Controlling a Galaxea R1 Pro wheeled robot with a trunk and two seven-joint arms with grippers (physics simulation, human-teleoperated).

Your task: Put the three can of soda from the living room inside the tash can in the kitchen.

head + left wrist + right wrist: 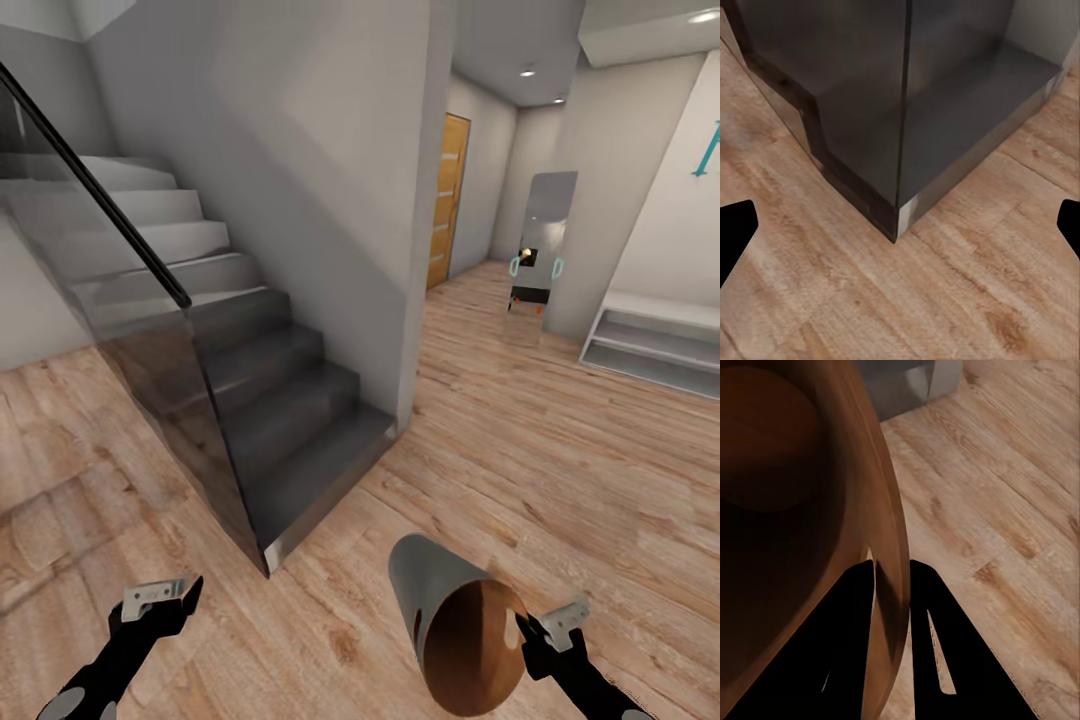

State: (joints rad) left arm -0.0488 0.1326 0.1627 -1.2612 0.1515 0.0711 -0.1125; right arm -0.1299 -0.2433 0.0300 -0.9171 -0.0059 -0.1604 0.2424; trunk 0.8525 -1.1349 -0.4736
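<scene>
The tash can (455,615) hangs tilted over the wood floor at the lower right of the head view, its copper-brown mouth turned toward the camera. My right gripper (520,628) is shut on its rim, one finger inside and one outside; the right wrist view has the rim (891,577) pinched between the two dark fingers (937,637). I see nothing inside the bin. My left gripper (165,597) is open and holds nothing, low at the left, just short of the staircase corner (898,217). The cans of soda are out of view.
A grey staircase (270,400) with a dark glass balustrade (150,340) rises ahead on the left. A hallway with light wood floor (520,440) runs ahead on the right, past a standing mirror (540,255), a wooden door (447,200) and a low white shelf (655,345).
</scene>
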